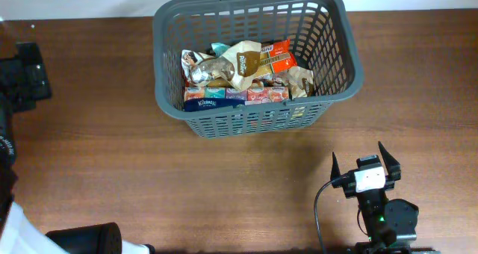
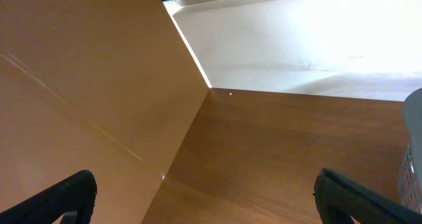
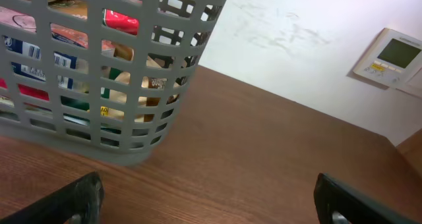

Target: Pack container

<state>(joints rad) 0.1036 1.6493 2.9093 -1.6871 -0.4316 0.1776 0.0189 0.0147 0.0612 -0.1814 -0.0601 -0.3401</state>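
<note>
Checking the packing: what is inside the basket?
Inside the basket: crumpled snack packets piled against a row of small tissue packs along the near wall. Whatever lies beneath the pile is covered.

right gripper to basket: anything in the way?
Nothing visible. Only bare table lies between the right gripper and the basket, and the right wrist view shows the same open wood up to its near wall. The gripper is open and empty. Food packets already lie inside the basket.
</note>
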